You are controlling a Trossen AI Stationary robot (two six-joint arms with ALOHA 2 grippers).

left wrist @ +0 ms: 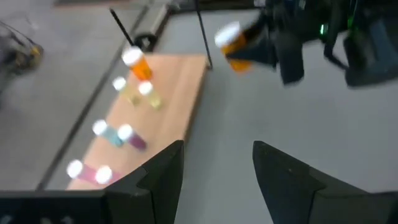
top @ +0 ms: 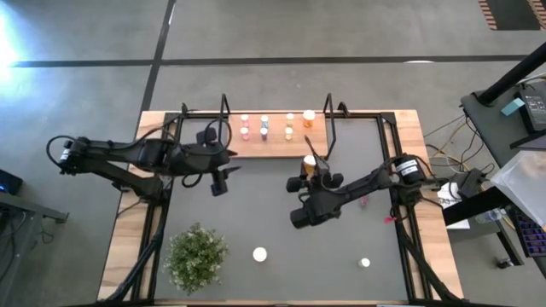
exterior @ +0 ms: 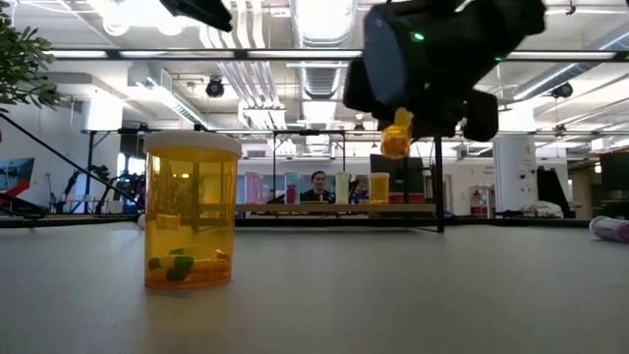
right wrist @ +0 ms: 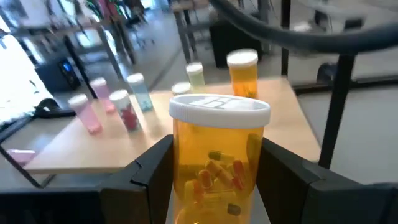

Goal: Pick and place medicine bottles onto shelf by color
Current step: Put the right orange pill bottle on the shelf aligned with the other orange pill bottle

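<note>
The wooden shelf (top: 275, 136) stands at the table's far edge, with several pink, blue, pale and orange medicine bottles (right wrist: 127, 109) upright on its board (left wrist: 177, 87). My right gripper (top: 312, 173) is just near of the shelf's right end, shut on an orange bottle (right wrist: 216, 163). My left gripper (left wrist: 217, 168) hovers open and holds nothing, near the shelf's left end (top: 220, 181). Another orange bottle (exterior: 190, 211) stands upright on the mat toward the near edge (top: 259, 254). My right gripper pinches the orange bottle's body (right wrist: 180, 174) between its two fingers (right wrist: 152, 171), one on each side, below the white cap (right wrist: 219, 109). The fingers reach roughly level toward the shelf. The bottle hangs lifted clear of the table (exterior: 396, 136).
A green potted plant (top: 196, 256) stands at the near left. A white-capped bottle (top: 364, 263) is at the near right, and a pink bottle (top: 364, 201) lies on the mat right of my right arm. Black wire frames (top: 328, 119) rise at the shelf's ends.
</note>
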